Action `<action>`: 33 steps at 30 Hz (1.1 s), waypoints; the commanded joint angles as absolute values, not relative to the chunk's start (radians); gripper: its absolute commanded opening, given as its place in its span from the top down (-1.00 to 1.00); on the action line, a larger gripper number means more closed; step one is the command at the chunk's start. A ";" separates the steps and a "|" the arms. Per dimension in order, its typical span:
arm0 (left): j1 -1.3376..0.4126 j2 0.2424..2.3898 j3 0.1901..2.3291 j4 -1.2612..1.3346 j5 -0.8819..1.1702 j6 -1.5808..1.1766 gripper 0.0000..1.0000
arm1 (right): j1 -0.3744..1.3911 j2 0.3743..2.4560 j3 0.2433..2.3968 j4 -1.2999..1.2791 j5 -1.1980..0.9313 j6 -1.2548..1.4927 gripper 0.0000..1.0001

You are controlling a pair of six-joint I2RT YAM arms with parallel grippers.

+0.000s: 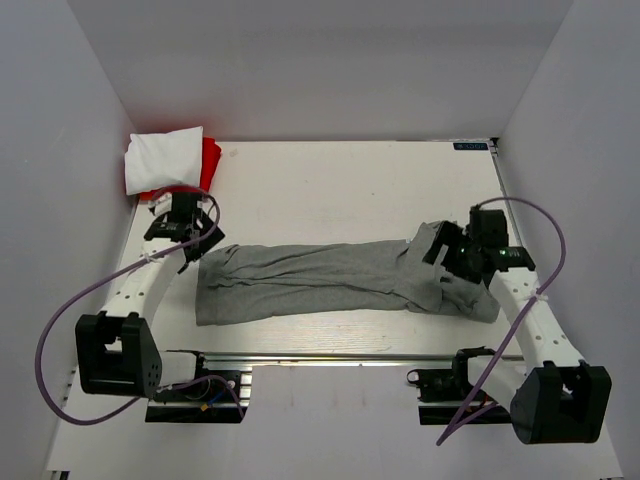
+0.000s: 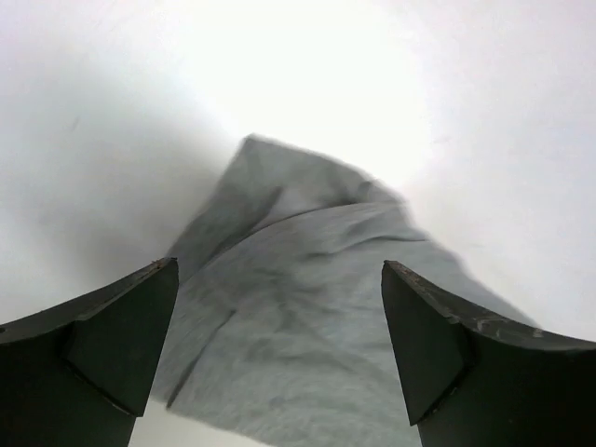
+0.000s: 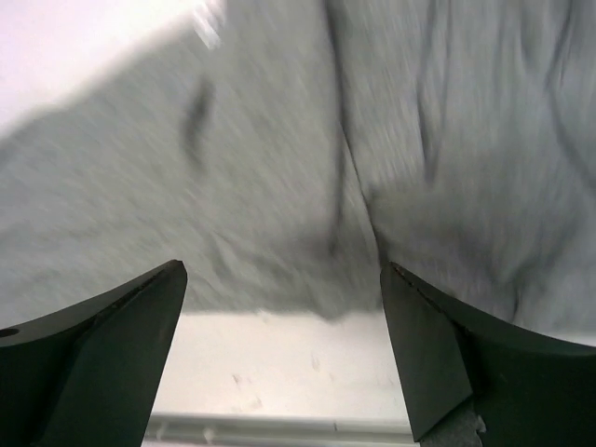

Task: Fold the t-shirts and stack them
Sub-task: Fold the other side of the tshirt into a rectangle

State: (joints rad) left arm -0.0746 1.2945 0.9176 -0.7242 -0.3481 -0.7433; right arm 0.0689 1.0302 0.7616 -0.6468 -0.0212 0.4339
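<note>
A heather-grey t-shirt (image 1: 320, 280) lies as a long folded band across the middle of the table. My left gripper (image 1: 192, 250) hovers at its left end and stands open, nothing between its fingers. In the left wrist view, the grey cloth (image 2: 289, 317) lies below the open left gripper (image 2: 279, 270). My right gripper (image 1: 445, 262) is over the shirt's bunched right end, also open and empty. The right wrist view is blurred, with the shirt's edge (image 3: 279, 205) and bare table under the open right gripper (image 3: 284, 270). A folded white t-shirt (image 1: 163, 160) rests on a red t-shirt (image 1: 210, 162) at the back left corner.
White enclosure walls (image 1: 60, 150) close in the table on the left, right and back. A metal rail (image 1: 330, 355) runs along the near edge between the two arm bases. A purple cable (image 1: 548, 260) loops off each arm.
</note>
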 commanded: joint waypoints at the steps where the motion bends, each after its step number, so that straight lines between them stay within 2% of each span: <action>1: -0.080 1.250 0.982 -0.608 -0.249 -0.614 -1.00 | 0.071 1.080 0.847 -0.537 -0.003 0.371 -0.81; 5: -0.080 1.325 0.973 -0.387 0.140 -0.470 -1.00 | 0.071 1.213 0.880 -0.381 -0.017 0.324 -0.81; 8: -0.103 1.426 0.963 -0.295 0.294 -0.433 -1.00 | 0.069 1.267 0.910 -0.348 -0.015 0.299 -0.73; 9: -0.103 1.454 0.963 -0.284 0.311 -0.422 -1.00 | 0.072 1.320 0.931 -0.342 -0.012 0.296 -0.67; 16: -0.146 1.606 0.917 -0.273 0.279 -0.400 -1.00 | 0.069 1.450 0.939 -0.305 0.071 0.262 -0.62; 21: -0.155 1.655 0.870 -0.273 0.256 -0.391 -1.00 | 0.069 1.509 0.946 -0.204 0.043 0.247 -0.62; 23: -0.155 1.666 0.856 -0.273 0.256 -0.391 -1.00 | 0.067 1.549 0.960 -0.173 0.015 0.245 -0.54; 25: -0.155 1.675 0.844 -0.273 0.245 -0.391 -1.00 | 0.069 1.578 0.983 -0.167 -0.029 0.247 -0.33; 29: -0.155 1.684 0.825 -0.282 0.225 -0.391 -1.00 | 0.068 1.569 0.982 -0.160 -0.077 0.250 0.34; 30: -0.155 1.684 0.825 -0.282 0.225 -0.391 -1.00 | 0.066 1.565 0.977 -0.161 -0.078 0.247 0.39; 31: -0.155 1.695 0.825 -0.282 0.225 -0.391 -1.00 | 0.066 1.560 0.976 -0.160 -0.072 0.247 0.51; 32: -0.155 1.695 0.825 -0.282 0.225 -0.391 -1.00 | 0.064 1.551 0.971 -0.166 -0.051 0.244 1.00; 33: -0.155 1.695 0.825 -0.282 0.225 -0.391 -1.00 | 0.064 1.551 0.973 -0.166 -0.045 0.247 1.00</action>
